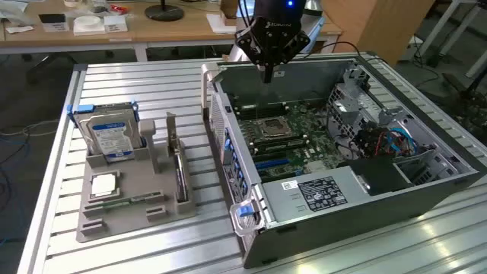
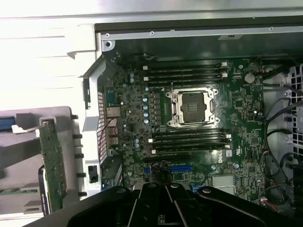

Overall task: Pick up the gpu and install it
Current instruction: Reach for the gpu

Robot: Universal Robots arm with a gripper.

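exterior view looks down aslant on the whole case (image 1: 343, 225); wrist view, nearer, straight down on the shared motherboard (image 2: 246, 123).

Open computer case (image 1: 380, 212), hard drive (image 1: 109, 136), grey tray (image 1: 137, 184)

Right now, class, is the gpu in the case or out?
Out: the gpu stands on edge in the grey holder, beside the open case.

gpu (image 2: 51, 165) far face hidden, arm (image 1: 270, 11) cropped
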